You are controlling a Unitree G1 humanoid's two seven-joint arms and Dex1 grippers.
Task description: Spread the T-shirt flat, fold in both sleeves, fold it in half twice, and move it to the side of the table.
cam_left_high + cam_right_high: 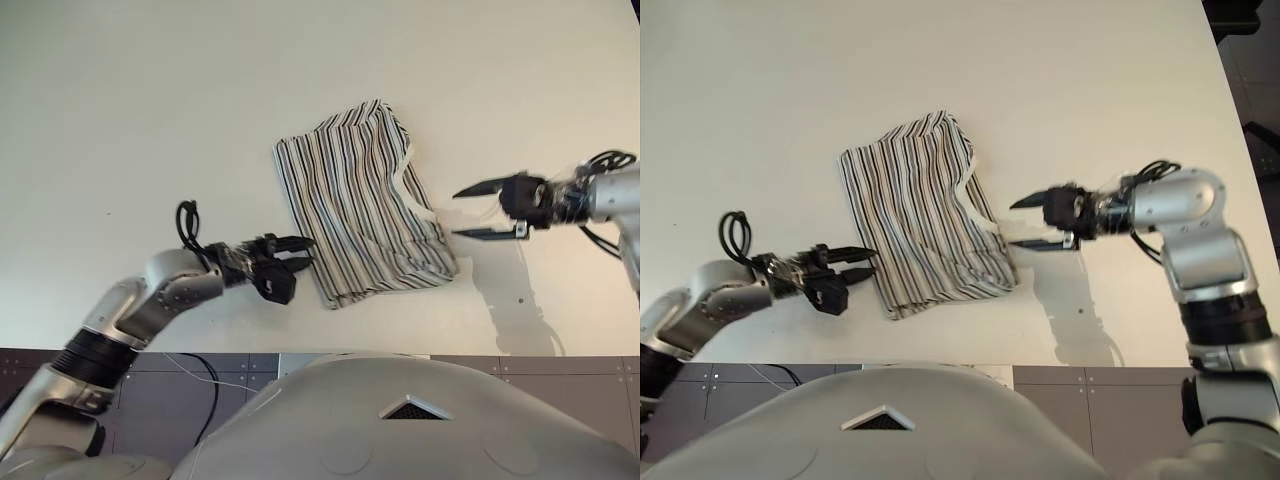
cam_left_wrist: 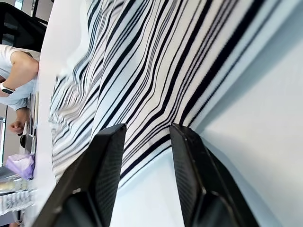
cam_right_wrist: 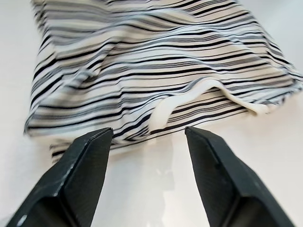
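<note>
White counter (image 1: 150, 100) is occupied at its middle by the folded striped T-shirt (image 1: 360, 205), flanked by the left gripper (image 1: 303, 252) at its near-left edge and the right gripper (image 1: 460, 214) at its right edge, both parted and empty, seemingly readied for shifting it aside.

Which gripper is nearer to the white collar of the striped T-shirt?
Right. The right gripper, open, sits just beside the edge of the striped T-shirt where the white collar lies. The left gripper is at the opposite edge, across the folded shirt.
</note>
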